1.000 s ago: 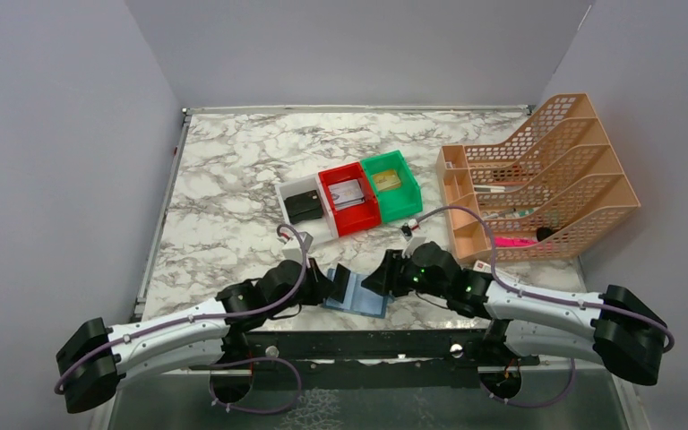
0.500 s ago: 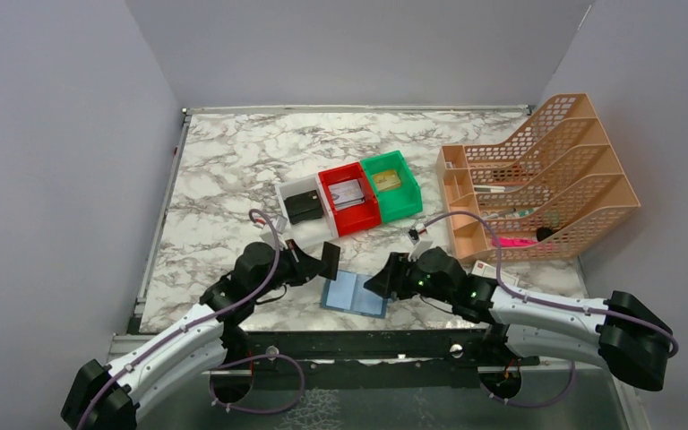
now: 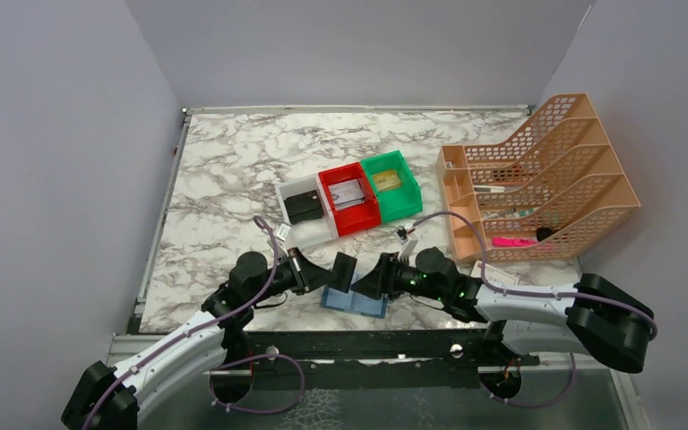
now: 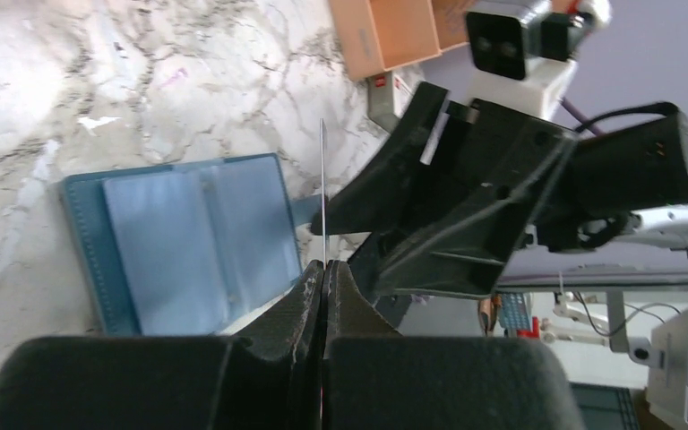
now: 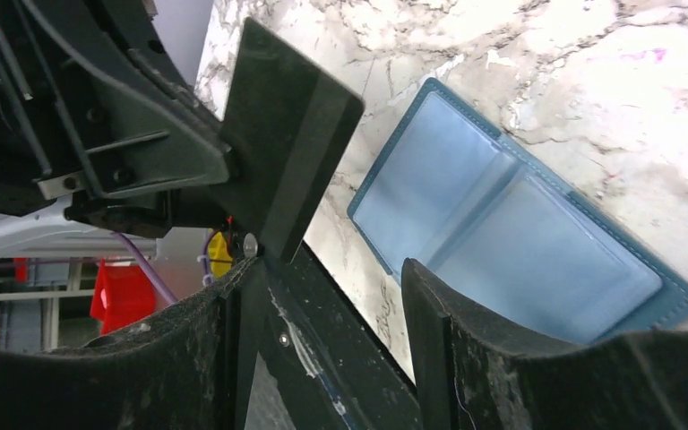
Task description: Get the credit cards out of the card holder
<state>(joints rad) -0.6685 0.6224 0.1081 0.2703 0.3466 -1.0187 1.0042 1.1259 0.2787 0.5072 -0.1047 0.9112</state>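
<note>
The teal-blue card holder (image 3: 356, 301) lies open and flat on the marble near the table's front edge, its lighter blue pockets up; it also shows in the left wrist view (image 4: 188, 242) and the right wrist view (image 5: 511, 242). My left gripper (image 3: 330, 269) is shut on a black card (image 3: 346, 270) and holds it nearly flat above the holder's left side. The card is edge-on in the left wrist view (image 4: 322, 188) and broad in the right wrist view (image 5: 291, 134). My right gripper (image 3: 374, 284) is open, right beside the card, whose lower corner reaches its left finger (image 5: 233, 349).
A white bin (image 3: 322, 222) with a black wallet (image 3: 303, 208), a red bin (image 3: 364, 221) with cards and a green bin (image 3: 409, 206) stand mid-table. An orange file rack (image 3: 546, 175) fills the right side. A small white box (image 3: 485, 268) lies before it.
My left gripper lifted the black card away from the holder, then carried it right toward the right gripper. The right gripper shifted slightly left toward the card. The holder now lies flat.
</note>
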